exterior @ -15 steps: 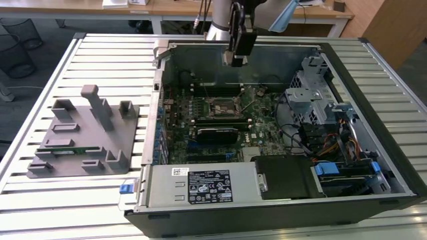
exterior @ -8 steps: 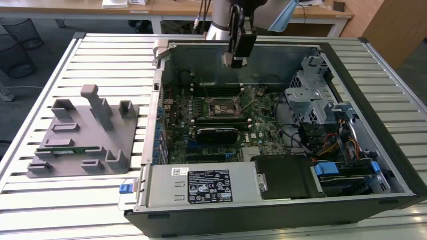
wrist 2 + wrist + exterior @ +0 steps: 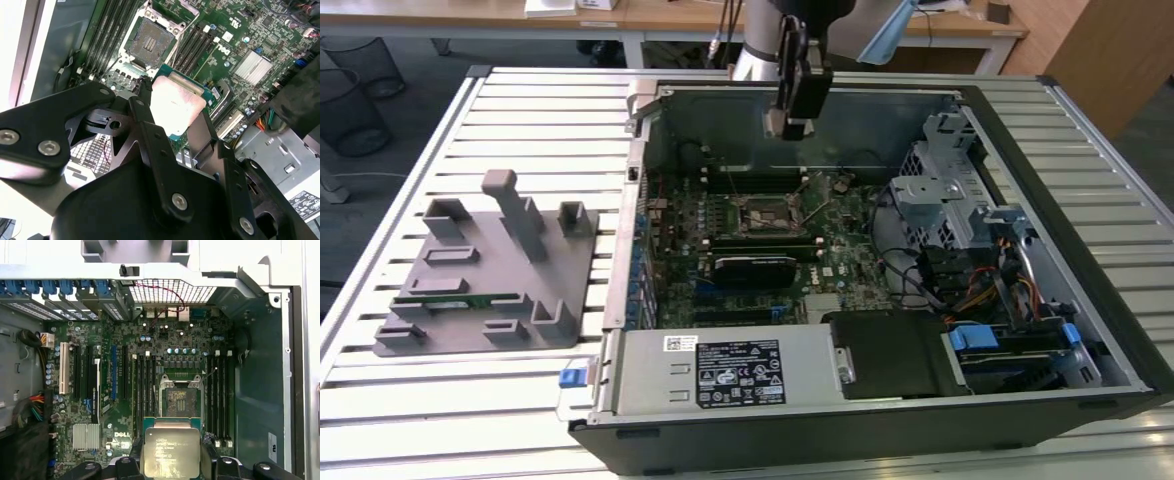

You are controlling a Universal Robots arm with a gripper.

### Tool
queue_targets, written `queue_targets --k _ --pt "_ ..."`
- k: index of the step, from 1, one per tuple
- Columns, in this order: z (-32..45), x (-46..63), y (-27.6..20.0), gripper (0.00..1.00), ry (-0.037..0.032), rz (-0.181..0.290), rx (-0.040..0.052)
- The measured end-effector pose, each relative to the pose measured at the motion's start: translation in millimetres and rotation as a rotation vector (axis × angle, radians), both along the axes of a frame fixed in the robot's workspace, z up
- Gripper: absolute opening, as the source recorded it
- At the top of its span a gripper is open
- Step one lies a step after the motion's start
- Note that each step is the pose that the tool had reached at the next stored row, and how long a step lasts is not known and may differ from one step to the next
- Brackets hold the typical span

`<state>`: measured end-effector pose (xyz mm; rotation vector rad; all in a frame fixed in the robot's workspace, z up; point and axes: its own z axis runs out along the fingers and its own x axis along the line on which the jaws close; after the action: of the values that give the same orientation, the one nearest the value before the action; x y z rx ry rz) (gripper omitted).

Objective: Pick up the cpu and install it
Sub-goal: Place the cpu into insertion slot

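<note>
- Gripper [image 3: 791, 128]: fingers pinching the cpu [image 3: 171, 452] by 2 opposite edges, silver top showing in both wrist views.
- Cpu: held above the motherboard [image 3: 100, 390], apart from the socket [image 3: 178, 402].
- Socket: open, contacts bare.

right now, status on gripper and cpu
Gripper shut on the cpu. Cpu held above the motherboard, not yet in the socket. Socket open and bare, nothing seen across it.
</note>
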<state>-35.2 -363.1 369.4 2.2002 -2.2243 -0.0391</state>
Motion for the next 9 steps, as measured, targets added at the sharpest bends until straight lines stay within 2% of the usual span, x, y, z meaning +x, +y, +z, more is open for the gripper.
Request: queue_targets --k 9 --pt "-5.7 0.0 0.0 0.53 0.0000 0.000 0.0000"
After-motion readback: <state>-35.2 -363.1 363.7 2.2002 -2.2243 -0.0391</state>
